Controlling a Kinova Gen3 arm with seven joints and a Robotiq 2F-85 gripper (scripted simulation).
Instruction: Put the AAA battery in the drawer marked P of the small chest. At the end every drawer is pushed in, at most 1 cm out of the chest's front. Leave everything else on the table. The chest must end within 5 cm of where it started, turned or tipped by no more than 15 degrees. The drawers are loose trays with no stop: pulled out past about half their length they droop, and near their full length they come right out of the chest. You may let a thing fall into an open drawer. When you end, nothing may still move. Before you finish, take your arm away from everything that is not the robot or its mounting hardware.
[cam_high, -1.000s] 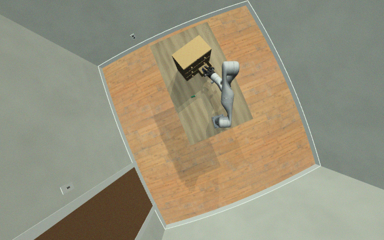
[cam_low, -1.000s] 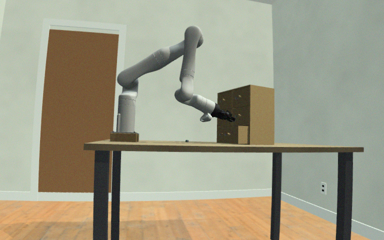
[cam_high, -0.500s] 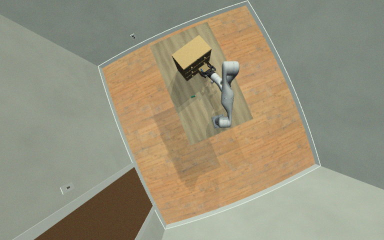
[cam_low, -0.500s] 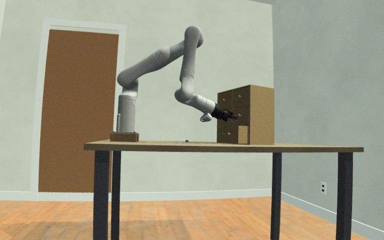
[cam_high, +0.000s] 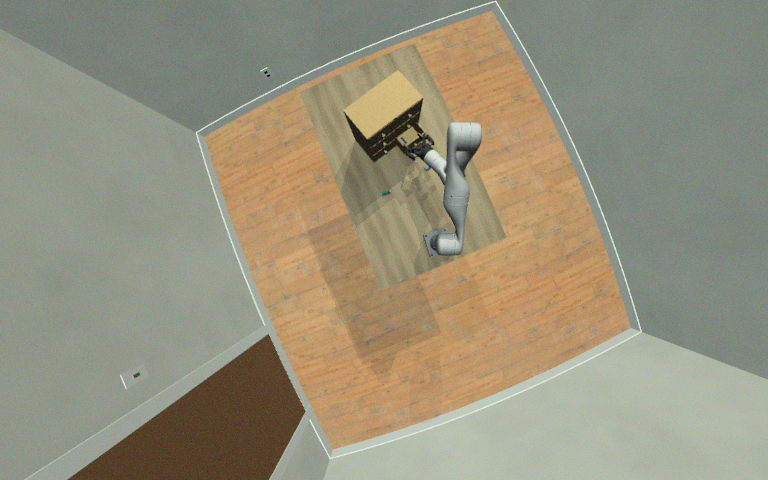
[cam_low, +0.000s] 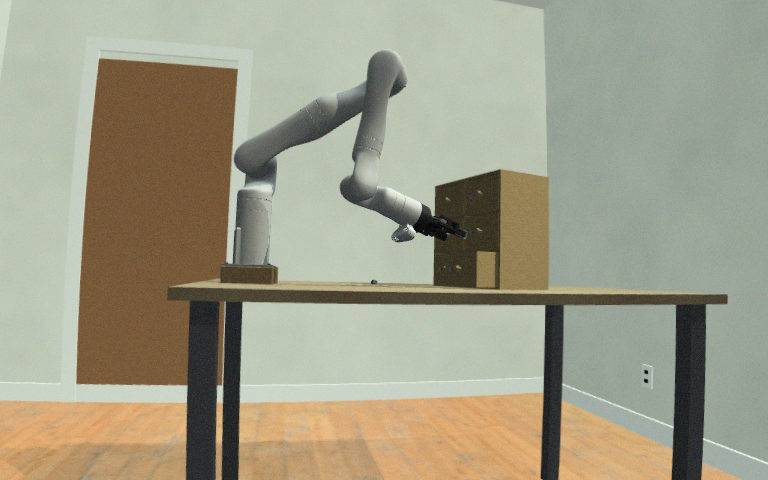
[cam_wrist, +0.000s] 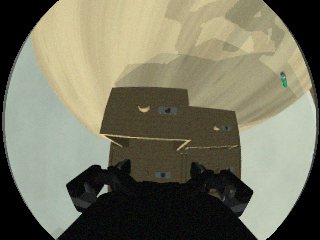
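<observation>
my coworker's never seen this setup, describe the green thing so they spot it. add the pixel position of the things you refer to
On the wooden table (cam_high: 362, 237) (cam_low: 317, 293), look between the drawer chest (cam_high: 385, 104) (cam_low: 523, 232) and arm base. The small green cylinder (cam_high: 386, 193) (cam_wrist: 284, 80) lies there alone, outside any drawer.

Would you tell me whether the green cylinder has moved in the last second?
No, the green cylinder lies in the same spot, judged against the table.
</observation>
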